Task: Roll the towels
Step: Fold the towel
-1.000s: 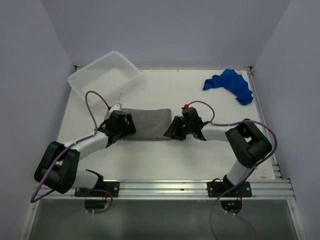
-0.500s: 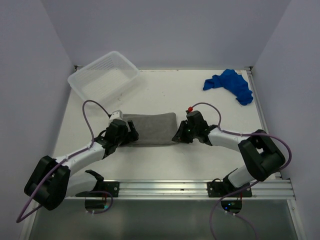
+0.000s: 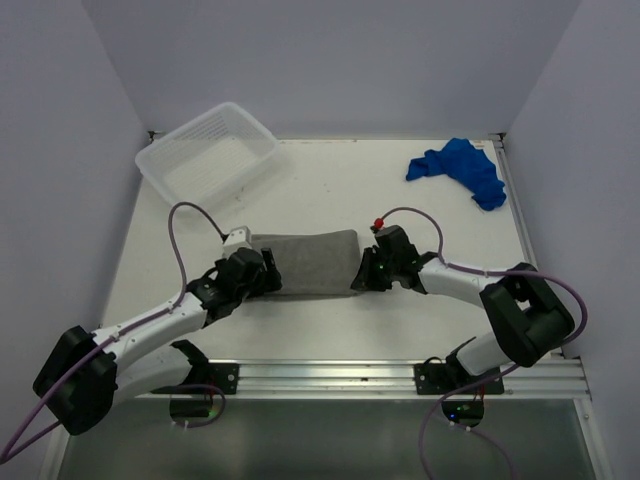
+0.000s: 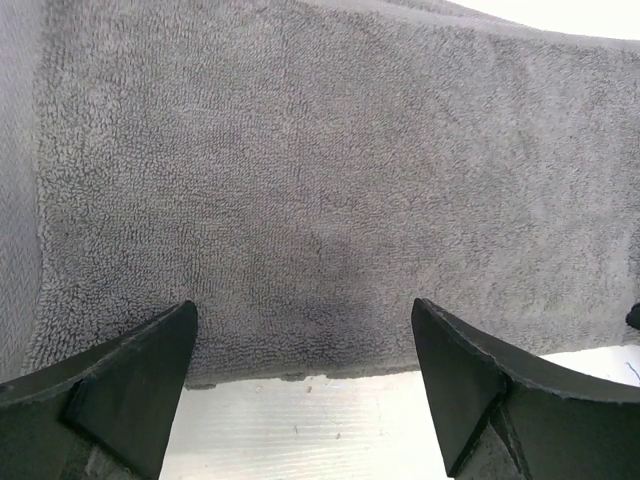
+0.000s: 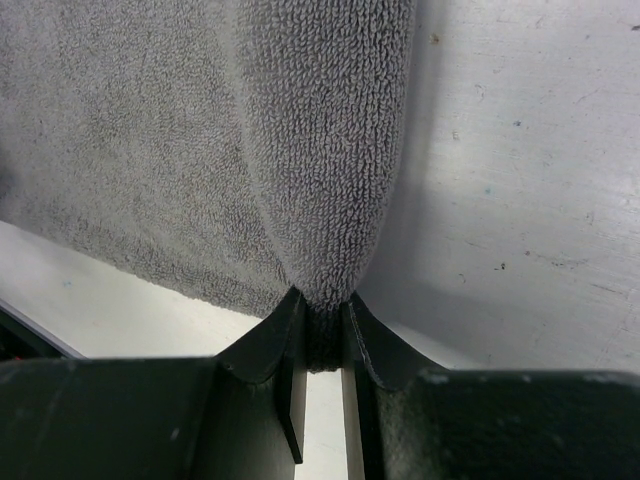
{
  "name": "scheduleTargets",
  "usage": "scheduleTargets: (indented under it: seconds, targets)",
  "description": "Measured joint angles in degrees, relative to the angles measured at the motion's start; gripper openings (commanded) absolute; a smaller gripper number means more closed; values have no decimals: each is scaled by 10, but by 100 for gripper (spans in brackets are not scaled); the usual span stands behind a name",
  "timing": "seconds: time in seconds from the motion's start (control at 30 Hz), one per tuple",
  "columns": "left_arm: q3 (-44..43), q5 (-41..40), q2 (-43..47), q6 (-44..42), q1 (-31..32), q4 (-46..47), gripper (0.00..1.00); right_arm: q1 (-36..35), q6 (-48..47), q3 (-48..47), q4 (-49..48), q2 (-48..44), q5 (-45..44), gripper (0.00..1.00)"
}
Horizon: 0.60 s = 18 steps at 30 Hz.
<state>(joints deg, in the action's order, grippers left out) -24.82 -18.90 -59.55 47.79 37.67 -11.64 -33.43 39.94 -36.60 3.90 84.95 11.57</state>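
The grey towel lies spread as a long strip in the middle of the table, between the two arms. Its right short end is raised into a small fold. The right gripper is clamped on this fold, and in the right wrist view the cloth is pinched thin between the two fingers. I judge that this is the beginning of the roll, because the end must be held before it can be turned over the rest of the strip.

The left gripper is at the near edge of the towel's left part, with its fingers wide apart and nothing between them. Whether the fingertips touch the cloth I cannot tell from this view. Probably it is moving to press the strip down or to take the edge.

The blue towel lies crumpled near the far right corner, well apart, and is not yet rolled. The plastic basket sits at the far left corner.
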Motion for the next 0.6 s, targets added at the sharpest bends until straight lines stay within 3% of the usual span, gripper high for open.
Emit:
scheduleTargets:
  seconds: [0.33,0.6]
  targets:
    - [-133,-59,-38,-26,20,-52,95,0,-16,-1,23,-14,0,24]
    - [-186,-68,-66,-56,36,-70,96,0,-25,-5,46,-21,-1,24]
